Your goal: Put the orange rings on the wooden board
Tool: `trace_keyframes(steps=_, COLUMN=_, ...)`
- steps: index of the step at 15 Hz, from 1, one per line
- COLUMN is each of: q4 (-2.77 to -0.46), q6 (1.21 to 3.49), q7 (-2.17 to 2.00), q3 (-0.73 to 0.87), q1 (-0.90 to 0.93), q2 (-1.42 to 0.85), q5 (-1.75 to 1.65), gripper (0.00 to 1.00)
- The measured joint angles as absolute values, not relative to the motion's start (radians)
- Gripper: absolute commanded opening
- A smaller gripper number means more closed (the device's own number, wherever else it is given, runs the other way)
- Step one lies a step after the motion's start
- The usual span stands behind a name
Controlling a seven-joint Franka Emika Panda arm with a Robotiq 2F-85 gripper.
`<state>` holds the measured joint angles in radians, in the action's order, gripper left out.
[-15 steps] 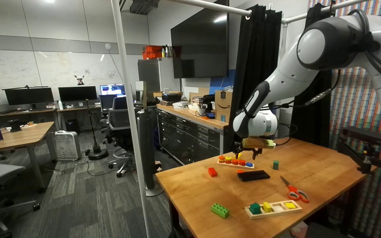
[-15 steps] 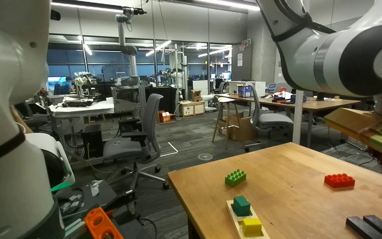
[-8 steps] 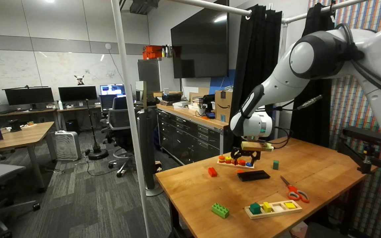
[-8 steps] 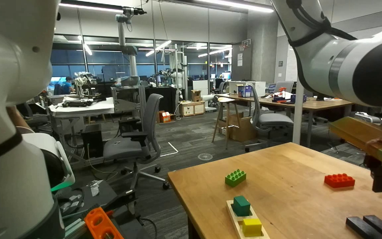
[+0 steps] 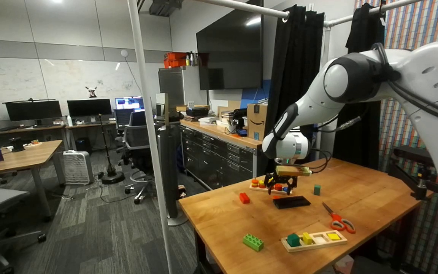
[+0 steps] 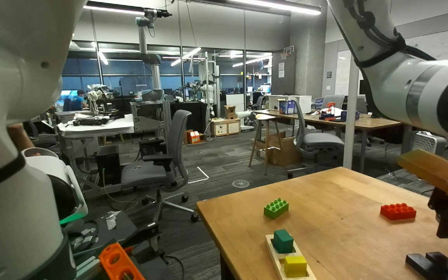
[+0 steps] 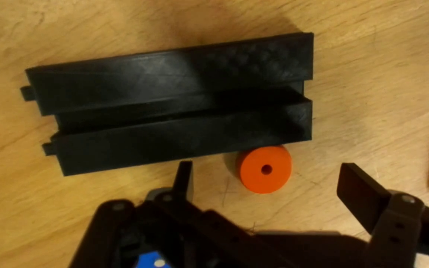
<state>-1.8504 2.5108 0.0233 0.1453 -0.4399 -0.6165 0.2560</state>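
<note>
On the counter [image 5: 219, 213], left to right in an exterior view: a red brick [image 5: 244, 198]; the wooden board [image 5: 258, 189] carrying coloured rings [image 5: 278, 187]; at the board's five o'clock, a loose orange ring [image 5: 276, 197], beneath the end effector [image 5: 279, 192], spread wide; then, beside the ring, a black block [image 5: 291, 202].

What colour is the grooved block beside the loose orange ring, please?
Black; the grooved block shows best in the wrist view, beside the orange ring.

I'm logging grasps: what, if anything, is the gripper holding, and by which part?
Nothing: the gripper is open; the orange ring lies on the table.
</note>
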Motion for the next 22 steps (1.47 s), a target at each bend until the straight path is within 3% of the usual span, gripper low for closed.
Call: trace_keyframes(steps=22, q4=-1.680, q6=2.367, q7=0.043, q3=0.157, q1=-0.440, q2=-0.733, q5=0.239, gripper=1.00)
